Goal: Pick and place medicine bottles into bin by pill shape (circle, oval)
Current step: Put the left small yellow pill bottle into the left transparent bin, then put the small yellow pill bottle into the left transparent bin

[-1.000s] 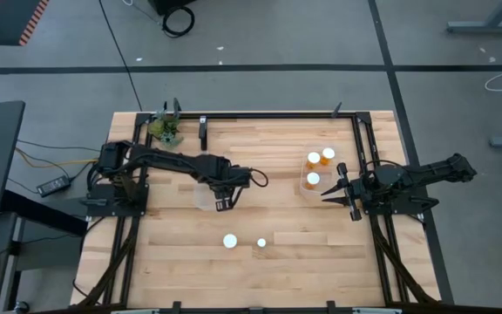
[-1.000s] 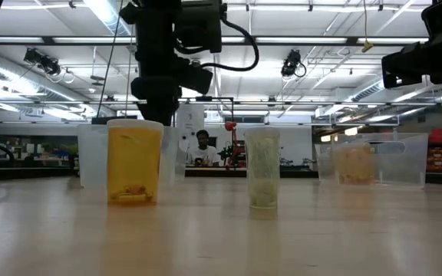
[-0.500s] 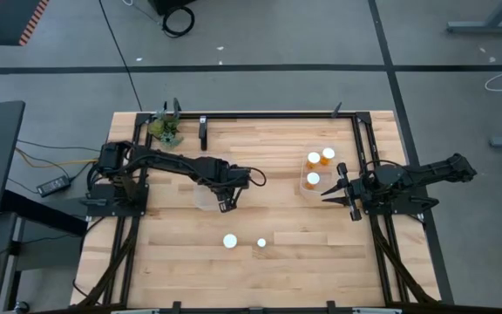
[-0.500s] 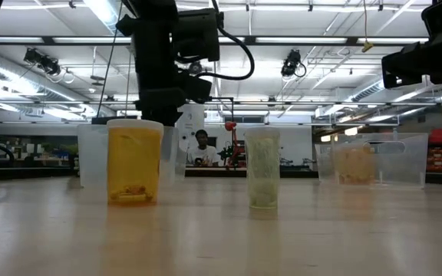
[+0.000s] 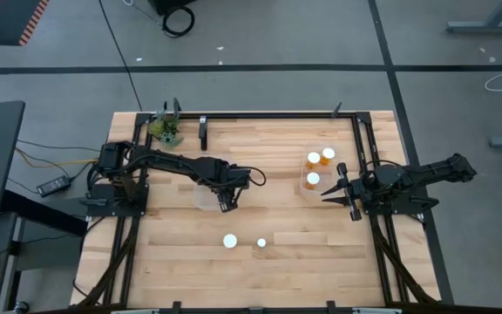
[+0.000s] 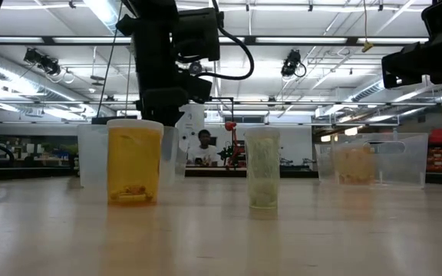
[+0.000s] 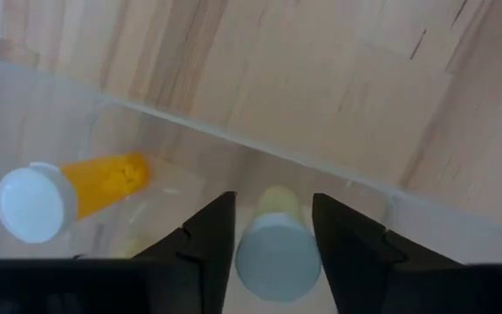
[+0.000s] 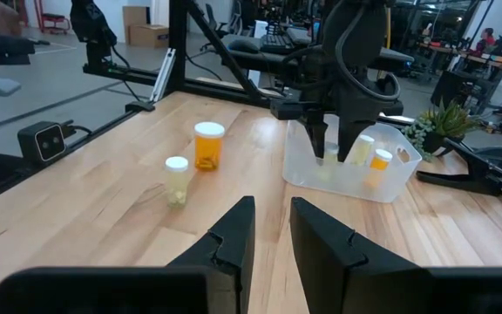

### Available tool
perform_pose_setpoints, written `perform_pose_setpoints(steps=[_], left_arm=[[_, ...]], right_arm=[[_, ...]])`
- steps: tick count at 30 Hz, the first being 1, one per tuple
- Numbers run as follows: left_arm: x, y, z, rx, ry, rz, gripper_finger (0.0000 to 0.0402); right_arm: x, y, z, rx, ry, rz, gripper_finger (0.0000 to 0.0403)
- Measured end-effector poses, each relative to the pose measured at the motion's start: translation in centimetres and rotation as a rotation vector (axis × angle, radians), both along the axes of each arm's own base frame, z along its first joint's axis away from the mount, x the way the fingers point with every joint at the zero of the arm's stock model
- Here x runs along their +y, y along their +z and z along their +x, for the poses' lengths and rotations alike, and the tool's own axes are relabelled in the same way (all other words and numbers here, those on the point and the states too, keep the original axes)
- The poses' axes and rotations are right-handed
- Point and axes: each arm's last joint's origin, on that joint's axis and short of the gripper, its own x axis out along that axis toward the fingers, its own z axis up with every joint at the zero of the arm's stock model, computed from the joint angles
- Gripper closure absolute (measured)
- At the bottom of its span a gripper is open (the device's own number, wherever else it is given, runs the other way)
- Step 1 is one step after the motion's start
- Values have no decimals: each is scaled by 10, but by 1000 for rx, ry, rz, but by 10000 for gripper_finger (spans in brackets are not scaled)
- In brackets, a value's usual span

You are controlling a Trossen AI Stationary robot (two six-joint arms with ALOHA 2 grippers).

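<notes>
Arms: two, a left arm (image 5: 159, 162) and a right arm (image 5: 417, 177).
Grippers: two, the left gripper (image 5: 224, 201) and the right gripper (image 5: 328, 194).
Clear tubs: two, the left tub (image 5: 202, 195) and the right tub (image 5: 304, 174).
Bottles standing loose on the table (image 5: 277, 262): two, an amber bottle (image 5: 230, 241) and a smaller pale bottle (image 5: 261, 243).
Bottles in the right tub, counted in the high view: three, white-capped (image 5: 313, 160), (image 5: 328, 153), (image 5: 312, 179).
Bottles in the left tub, counted in the left wrist view: two, an amber one standing upright (image 7: 68, 193) and a pale one (image 7: 276, 240) between the fingers; the right wrist view suggests more, the number unclear.
Potted plants: one (image 5: 165, 128).
People in the room behind: more than one (image 6: 202, 146).
</notes>
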Motion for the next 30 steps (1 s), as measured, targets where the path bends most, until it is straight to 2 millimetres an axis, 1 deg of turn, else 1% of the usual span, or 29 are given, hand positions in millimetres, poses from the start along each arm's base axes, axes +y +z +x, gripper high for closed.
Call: perform_pose_setpoints(steps=[7,13,18,25,30], left_arm=[[0,1,0,4,-5,0,205],[-2,9,0,44,-19,-14,184],[-6,17,0,66,-50,-13,177],[-9,40,8,43,-62,0,183],[-18,56,17,-24,-120,43,184]], right_arm=[[0,0,0,0,0,0,319],[0,0,0,0,0,0,319],[0,0,0,0,0,0,319],[0,0,0,0,0,0,319],[0,0,0,0,0,0,319]])
